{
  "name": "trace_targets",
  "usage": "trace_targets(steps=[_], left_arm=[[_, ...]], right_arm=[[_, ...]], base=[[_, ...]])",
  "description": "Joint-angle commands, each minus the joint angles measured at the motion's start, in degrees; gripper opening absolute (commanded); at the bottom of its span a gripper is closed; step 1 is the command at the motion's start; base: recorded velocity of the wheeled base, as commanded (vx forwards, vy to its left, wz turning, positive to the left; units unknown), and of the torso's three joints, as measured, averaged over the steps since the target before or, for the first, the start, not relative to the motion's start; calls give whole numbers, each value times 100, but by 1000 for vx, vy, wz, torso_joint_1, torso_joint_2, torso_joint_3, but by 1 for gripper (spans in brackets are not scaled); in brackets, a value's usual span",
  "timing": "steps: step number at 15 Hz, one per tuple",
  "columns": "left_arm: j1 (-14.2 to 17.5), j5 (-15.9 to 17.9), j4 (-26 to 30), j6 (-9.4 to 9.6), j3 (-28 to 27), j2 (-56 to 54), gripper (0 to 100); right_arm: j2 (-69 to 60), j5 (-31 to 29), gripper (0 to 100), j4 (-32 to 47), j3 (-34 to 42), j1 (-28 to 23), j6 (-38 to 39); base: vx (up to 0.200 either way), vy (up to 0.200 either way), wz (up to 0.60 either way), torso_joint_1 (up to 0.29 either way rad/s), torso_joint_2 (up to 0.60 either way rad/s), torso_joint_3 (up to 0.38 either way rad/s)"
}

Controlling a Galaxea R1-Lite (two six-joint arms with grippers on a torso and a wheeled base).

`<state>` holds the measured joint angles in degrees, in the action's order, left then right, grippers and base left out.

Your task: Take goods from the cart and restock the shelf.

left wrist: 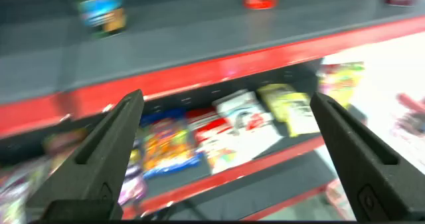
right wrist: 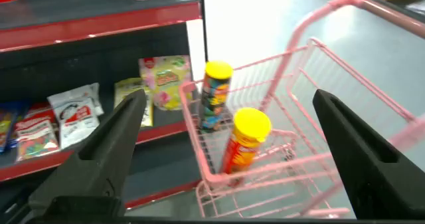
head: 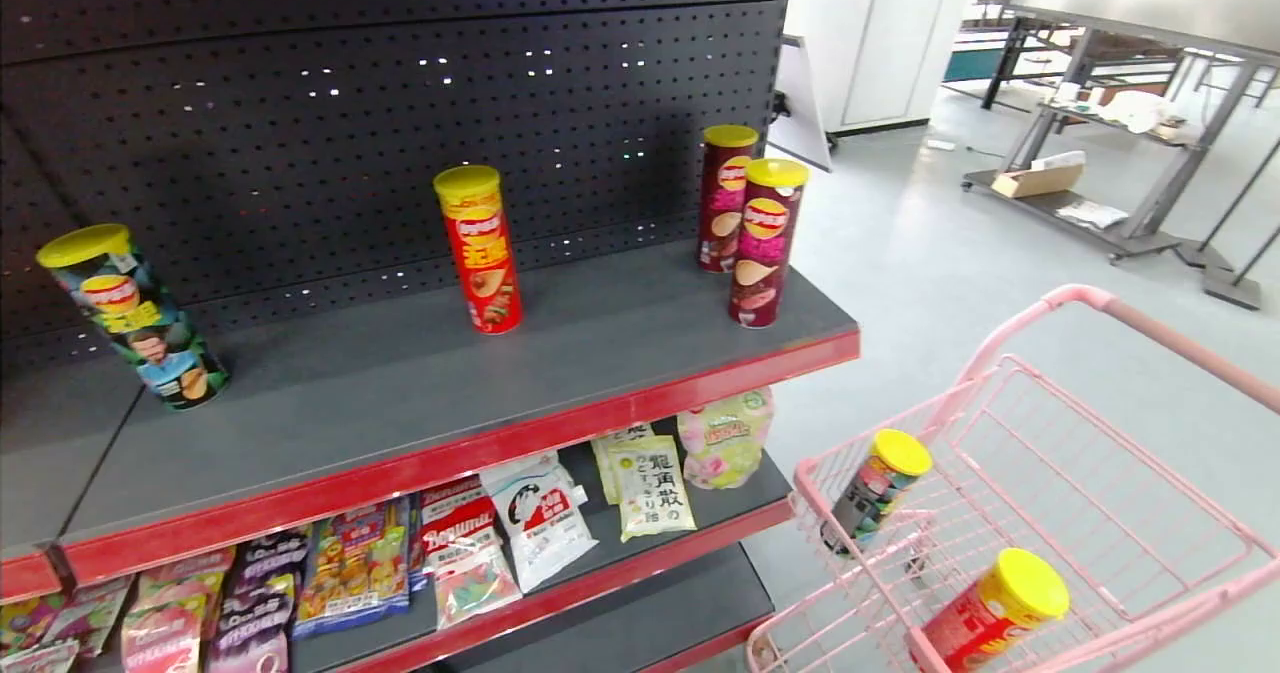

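A pink wire shopping cart (head: 1050, 433) stands off the right end of a grey metal shelf with a red front edge (head: 450, 453). Two yellow-lidded cylindrical chip cans lean inside the cart: a dark one (head: 875, 493) in the corner nearest the shelf and a red one (head: 985, 613) in the near corner. The left gripper (left wrist: 226, 98) and right gripper (right wrist: 229, 94) both gape wide, holding nothing.

My head cam: high, down on shelf (head: 600, 353), pink cart (head: 1080, 298). L wrist: near shelf front. R wrist: over cart. All share snack packets (head: 540, 518).
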<state>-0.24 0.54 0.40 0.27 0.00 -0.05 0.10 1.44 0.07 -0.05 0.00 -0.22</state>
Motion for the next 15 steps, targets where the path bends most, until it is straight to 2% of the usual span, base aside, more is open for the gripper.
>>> trace_targets(steps=[1,5,12,15], left_arm=[[-2,-1,4,0,0,5,100],[-2,-1,4,0,0,5,100],[-2,-1,4,0,0,5,100],[-2,-1,4,0,0,5,100]], right_arm=[[-1,6,100,1,-4,0,-4],[-1,6,100,1,5,0,4],[-1,-3,100,1,5,0,22],[-1,-3,100,1,5,0,22]], base=[[0,0,-600,7,-2,2],[0,0,-600,6,4,2],[0,0,0,0,0,0],[0,0,0,-134,317,173]])
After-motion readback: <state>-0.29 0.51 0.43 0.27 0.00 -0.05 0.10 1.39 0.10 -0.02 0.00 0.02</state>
